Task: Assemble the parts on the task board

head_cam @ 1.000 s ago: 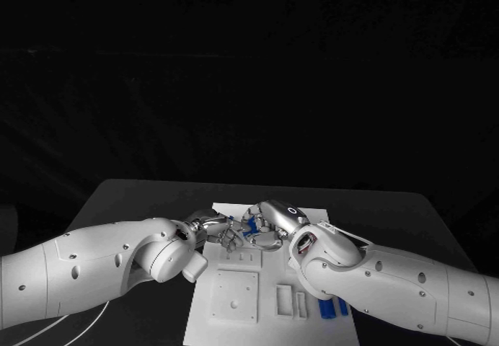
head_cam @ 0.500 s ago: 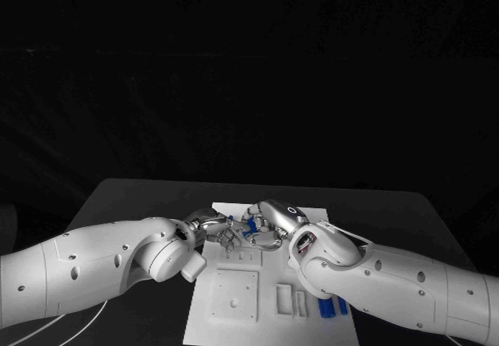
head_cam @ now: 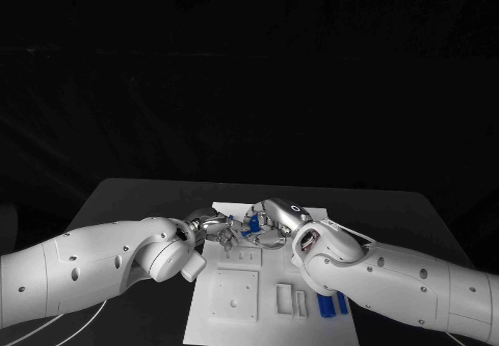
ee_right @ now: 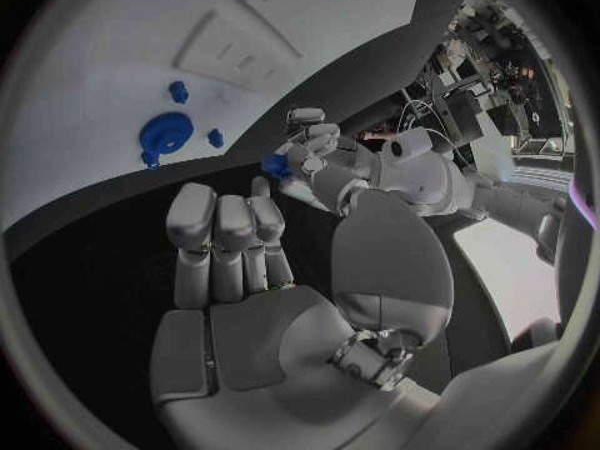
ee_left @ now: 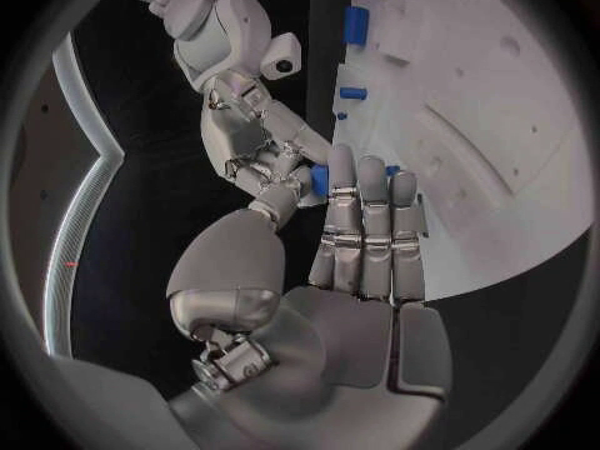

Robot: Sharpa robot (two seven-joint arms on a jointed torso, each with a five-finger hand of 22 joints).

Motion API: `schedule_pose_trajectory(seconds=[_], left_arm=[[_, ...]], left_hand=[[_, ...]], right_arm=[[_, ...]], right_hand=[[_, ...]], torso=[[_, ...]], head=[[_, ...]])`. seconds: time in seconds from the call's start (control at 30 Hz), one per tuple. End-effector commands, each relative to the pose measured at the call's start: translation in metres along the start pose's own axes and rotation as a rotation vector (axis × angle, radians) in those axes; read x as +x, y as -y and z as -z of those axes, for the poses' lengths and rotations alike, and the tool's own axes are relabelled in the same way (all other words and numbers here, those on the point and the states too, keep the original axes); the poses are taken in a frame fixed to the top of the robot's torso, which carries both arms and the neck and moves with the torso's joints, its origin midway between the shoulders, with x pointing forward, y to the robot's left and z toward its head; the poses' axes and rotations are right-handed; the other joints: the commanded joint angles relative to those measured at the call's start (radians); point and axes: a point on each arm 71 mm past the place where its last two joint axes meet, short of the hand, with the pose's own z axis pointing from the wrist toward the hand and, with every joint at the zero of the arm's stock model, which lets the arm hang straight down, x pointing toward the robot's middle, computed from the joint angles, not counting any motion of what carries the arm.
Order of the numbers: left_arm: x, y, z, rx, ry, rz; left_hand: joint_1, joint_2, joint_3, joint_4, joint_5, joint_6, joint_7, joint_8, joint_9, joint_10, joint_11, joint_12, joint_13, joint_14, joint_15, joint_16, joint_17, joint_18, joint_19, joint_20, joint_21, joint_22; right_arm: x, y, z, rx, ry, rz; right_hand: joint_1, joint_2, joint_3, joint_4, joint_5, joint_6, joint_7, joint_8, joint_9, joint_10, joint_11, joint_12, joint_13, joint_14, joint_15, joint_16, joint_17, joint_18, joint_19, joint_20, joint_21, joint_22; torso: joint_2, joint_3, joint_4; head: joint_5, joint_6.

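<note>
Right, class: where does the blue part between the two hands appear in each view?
Head view: blue part, mid-picture, between left hand and right hand.
Left wrist view: beyond the left hand's fingertips, at the right hand's.
Right wrist view: at the left hand's fingers.
Shared landmark: the white task board.

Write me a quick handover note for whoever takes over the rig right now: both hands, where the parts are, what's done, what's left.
Left hand: over the far end of the task board, fingers meeting the right hand around a small blue part. The left hand holds it.
Parts: the left wrist view shows that blue part between the two hands. Two blue bars lie near the board's near right edge. A blue round part and small blue pieces sit elsewhere on the board.
Done: cannot judge.
Left: seat the part between the hands, then the two bars.
</note>
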Motion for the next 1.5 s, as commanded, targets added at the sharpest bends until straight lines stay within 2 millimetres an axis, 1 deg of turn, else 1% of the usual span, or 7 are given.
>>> schedule_pose_trajectory(seconds=[0.03,0.4,0.57,0.9,1.13,1.23,1.5], left_arm=[[-0.001,0.001,0.0,0.005,0.017,-0.042],[-0.013,-0.002,-0.005,-0.029,0.087,-0.217],[-0.016,-0.003,-0.009,-0.054,0.097,-0.319],[-0.009,-0.006,-0.02,-0.146,0.072,-0.532],[0.003,-0.007,-0.028,-0.186,0.059,-0.631],[0.006,-0.008,-0.03,-0.196,0.052,-0.665],[0.015,-0.007,-0.035,-0.209,0.029,-0.702]], left_hand=[[-0.007,0.008,0.0,-0.009,0.015,0.069,-0.066,0.007,0.018,-0.003,-0.01,0.013,0.012,0.003,-0.005,0.009,0.002,-0.024,-0.01,-0.046,0.01,0.021],[-0.007,-0.002,0.011,-0.023,0.049,0.079,-0.072,0.0,0.066,0.0,-0.019,0.042,0.04,0.018,-0.015,0.029,0.004,-0.036,-0.029,-0.058,0.035,0.023],[-0.003,-0.008,0.013,-0.024,0.063,0.083,-0.073,-0.009,0.078,0.017,-0.029,0.061,0.054,0.035,-0.025,0.044,0.01,-0.036,-0.021,-0.067,0.058,0.024],[0.004,-0.014,0.014,-0.023,0.087,0.096,-0.078,-0.032,0.109,0.03,-0.048,0.129,0.109,0.06,-0.048,0.092,0.037,-0.034,-0.002,-0.091,0.113,0.022],[0.001,-0.013,0.011,-0.025,0.102,0.107,-0.089,-0.045,0.155,0.033,-0.065,0.23,0.172,0.084,-0.082,0.166,0.068,-0.027,0.042,-0.116,0.168,0.023],[0.006,-0.012,0.008,-0.029,0.107,0.105,-0.092,-0.058,0.168,0.044,-0.064,0.325,0.233,0.104,-0.107,0.228,0.094,-0.021,0.069,-0.132,0.208,0.025],[-0.014,-0.004,0.008,-0.03,0.172,0.133,-0.108,-0.064,0.227,-0.01,-0.089,0.485,0.357,0.11,-0.145,0.325,0.11,-0.012,0.087,-0.156,0.289,0.023]], right_arm=[[-0.003,0.002,0.0,0.011,0.027,-0.023],[-0.021,0.029,0.018,0.029,0.094,-0.057],[-0.037,0.05,0.035,0.05,0.128,-0.091],[-0.081,0.091,0.046,0.147,0.185,-0.101],[-0.093,0.111,0.047,0.191,0.204,-0.083],[-0.094,0.114,0.046,0.199,0.207,-0.08],[-0.096,0.117,0.044,0.206,0.209,-0.074]], right_hand=[[-0.005,-0.019,-0.019,0.016,-0.005,-0.028,0.014,-0.014,-0.006,-0.08,0.029,-0.026,-0.018,-0.001,0.014,-0.007,-0.001,0.13,-0.003,-0.007,-0.008,0.0],[-0.025,-0.031,-0.124,0.023,0.015,-0.092,0.04,-0.047,-0.019,-0.113,0.055,-0.054,-0.042,-0.024,0.039,-0.025,-0.003,0.13,-0.035,0.001,-0.033,-0.001],[-0.027,-0.029,-0.15,0.029,0.07,-0.09,0.04,-0.045,-0.019,-0.113,0.055,-0.052,-0.048,-0.024,0.04,-0.026,-0.002,0.13,-0.037,0.003,-0.037,-0.001],[-0.018,-0.023,-0.16,0.039,0.11,-0.084,0.038,-0.041,-0.018,-0.111,0.053,-0.049,-0.055,-0.023,0.038,-0.028,-0.002,0.13,-0.035,0.004,-0.04,0.0],[-0.012,-0.021,-0.16,0.042,0.118,-0.082,0.037,-0.04,-0.018,-0.11,0.053,-0.049,-0.057,-0.023,0.037,-0.028,-0.002,0.13,-0.035,0.004,-0.041,0.0],[-0.01,-0.021,-0.16,0.043,0.123,-0.082,0.037,-0.04,-0.018,-0.11,0.053,-0.048,-0.058,-0.023,0.037,-0.029,-0.002,0.13,-0.035,0.004,-0.041,0.001],[-0.005,-0.021,-0.161,0.045,0.134,-0.082,0.037,-0.04,-0.018,-0.11,0.052,-0.047,-0.061,-0.023,0.037,-0.029,-0.002,0.13,-0.034,0.004,-0.042,0.001]], torso=[[0.0,0.0009,-0.0015],[-0.002,0.0033,0.0007],[-0.006,0.005,-0.0029],[-0.022,0.0169,-0.0139],[-0.032,0.0268,-0.017],[-0.034,0.0296,-0.0162],[-0.039,0.038,-0.0157]], head=[[0.0,0.001],[0.002,-0.001],[0.008,-0.007],[0.02,-0.024],[0.024,-0.044],[0.025,-0.048],[0.029,-0.066]])
